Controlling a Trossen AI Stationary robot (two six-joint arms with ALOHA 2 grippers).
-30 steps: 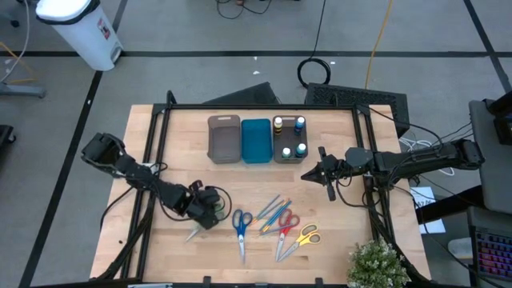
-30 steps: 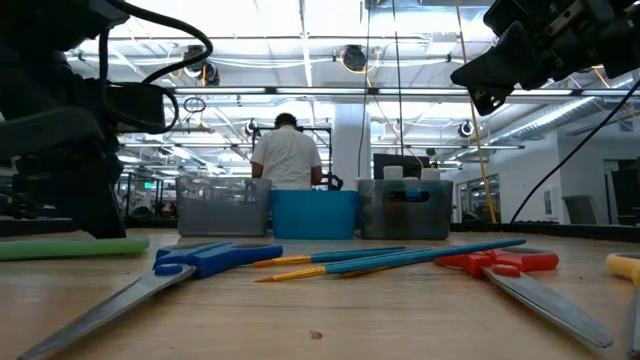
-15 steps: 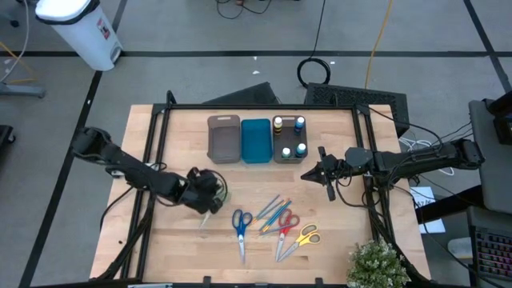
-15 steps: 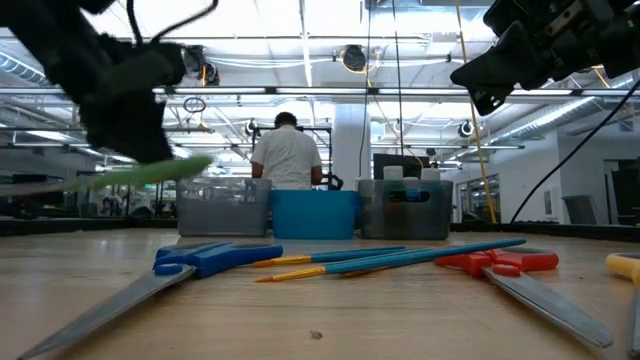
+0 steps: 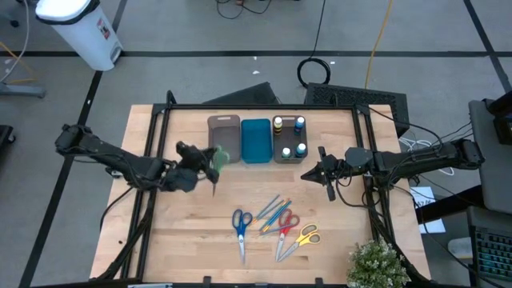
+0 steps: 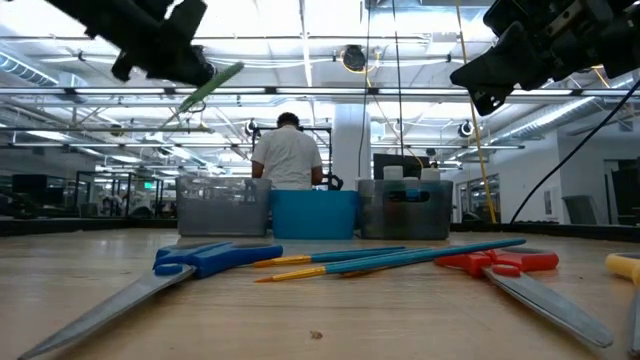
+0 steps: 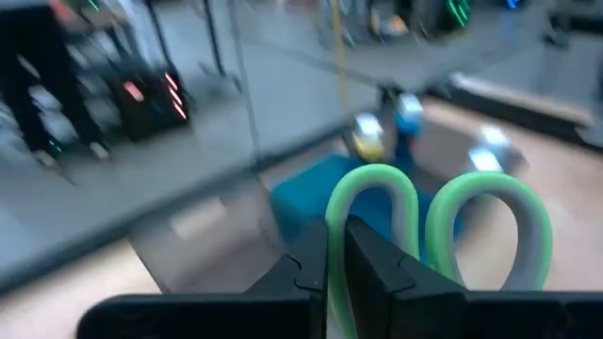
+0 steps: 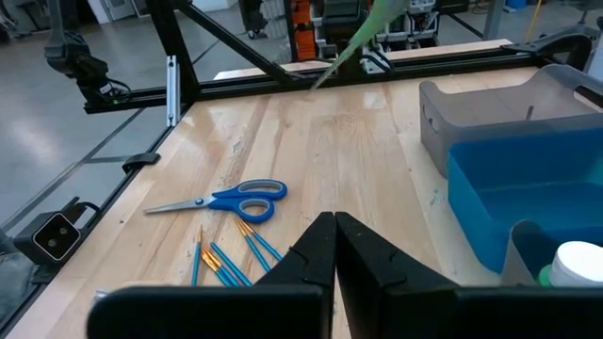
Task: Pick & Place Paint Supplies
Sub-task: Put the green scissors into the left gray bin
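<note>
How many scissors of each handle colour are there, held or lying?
Green scissors: 1, in the left gripper, lifted
Blue scissors: 1, lying
Red scissors: 1, lying
Yellow scissors: 1, lying
Total: 4
The right gripper waits shut, holding none.

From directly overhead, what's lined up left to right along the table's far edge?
Grey tray → blue tray → a third tray holding four small bottles.

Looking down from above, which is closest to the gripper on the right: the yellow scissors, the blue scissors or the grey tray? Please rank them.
From the right gripper:
1. Yellow scissors, at the table's front.
2. Grey tray, far back.
3. Blue scissors, front, similarly far; too close to call.
</note>
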